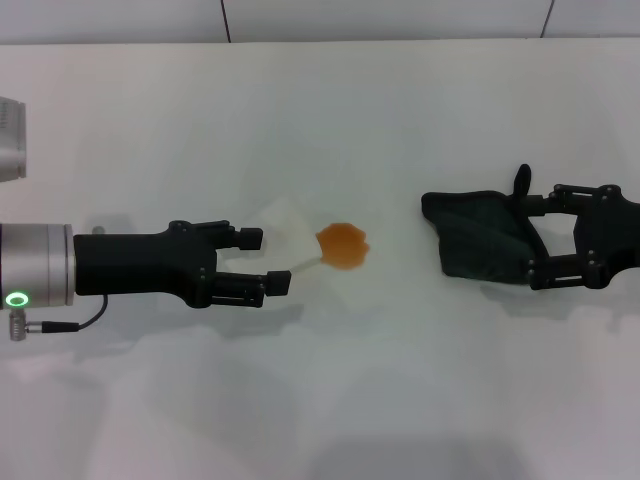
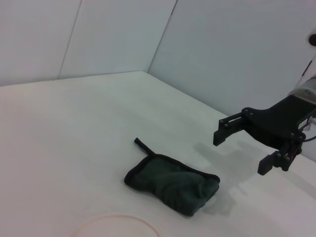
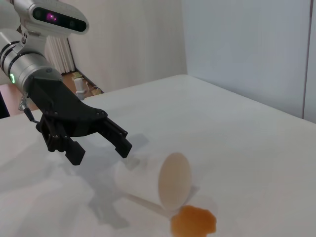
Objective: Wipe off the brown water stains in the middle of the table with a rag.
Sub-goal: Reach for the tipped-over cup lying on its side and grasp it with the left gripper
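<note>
The brown water stain (image 1: pixel 344 246) is a small orange-brown blotch in the middle of the white table (image 1: pixel 330 110); it also shows in the right wrist view (image 3: pixel 193 220). The dark green rag (image 1: pixel 478 236) lies flat to its right, also seen in the left wrist view (image 2: pixel 173 183). My right gripper (image 1: pixel 538 240) is open at the rag's right edge; in the left wrist view the right gripper (image 2: pixel 240 154) hovers beside the rag, apart from it. My left gripper (image 1: pixel 265 261) is open left of the stain, also seen in the right wrist view (image 3: pixel 101 150).
A white paper cup (image 1: pixel 285 235) lies on its side just beyond my left fingertips, its mouth toward the stain; it also shows in the right wrist view (image 3: pixel 155 182). Grey walls stand behind the table's far edge.
</note>
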Tool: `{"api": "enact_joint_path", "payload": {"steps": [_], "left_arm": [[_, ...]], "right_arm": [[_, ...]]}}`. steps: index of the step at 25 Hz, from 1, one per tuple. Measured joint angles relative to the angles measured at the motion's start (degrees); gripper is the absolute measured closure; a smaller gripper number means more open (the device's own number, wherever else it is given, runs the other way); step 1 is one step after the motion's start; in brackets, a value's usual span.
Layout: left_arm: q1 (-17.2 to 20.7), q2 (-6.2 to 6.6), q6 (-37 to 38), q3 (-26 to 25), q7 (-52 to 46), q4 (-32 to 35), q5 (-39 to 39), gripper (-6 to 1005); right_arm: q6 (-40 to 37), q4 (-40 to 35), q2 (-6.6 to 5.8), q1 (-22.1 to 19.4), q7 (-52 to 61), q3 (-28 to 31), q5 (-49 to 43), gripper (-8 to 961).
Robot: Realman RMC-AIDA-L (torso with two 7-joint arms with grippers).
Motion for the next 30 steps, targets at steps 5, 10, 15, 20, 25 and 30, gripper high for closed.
{"api": "enact_joint_path", "payload": {"steps": [5,10,15,20,25,30], "left_arm": [[0.0,0.08,0.0,0.0,-0.1,0.0,0.0,113],[0.0,0.09,0.0,0.0,-0.2,0.0,0.0,113],[0.0,0.09,0.0,0.0,-0.2,0.0,0.0,113],[0.0,0.09,0.0,0.0,-0.2,0.0,0.0,114],[-0.1,0.09,0.0,0.0,-0.2,0.0,0.0,114],[-0.3,0.09,1.0,0.0,-0.9,-0.2,0.0,114]], "right_arm": [[-0.2,0.0,0.00,0.1,0.0,0.0,0.3,96],[-0.4,0.0,0.00,0.2,0.0,0.0,0.6,96],[-0.3,0.0,0.00,0.2,0.0,-0.1,0.6,95],[-0.1,0.0,0.00,0.3,0.0,-0.1,0.6,95],[0.0,0.0,0.00,0.3,0.0,-0.1,0.4,95],[0.0,0.0,0.00,0.3,0.0,-0.1,0.4,95]]}}
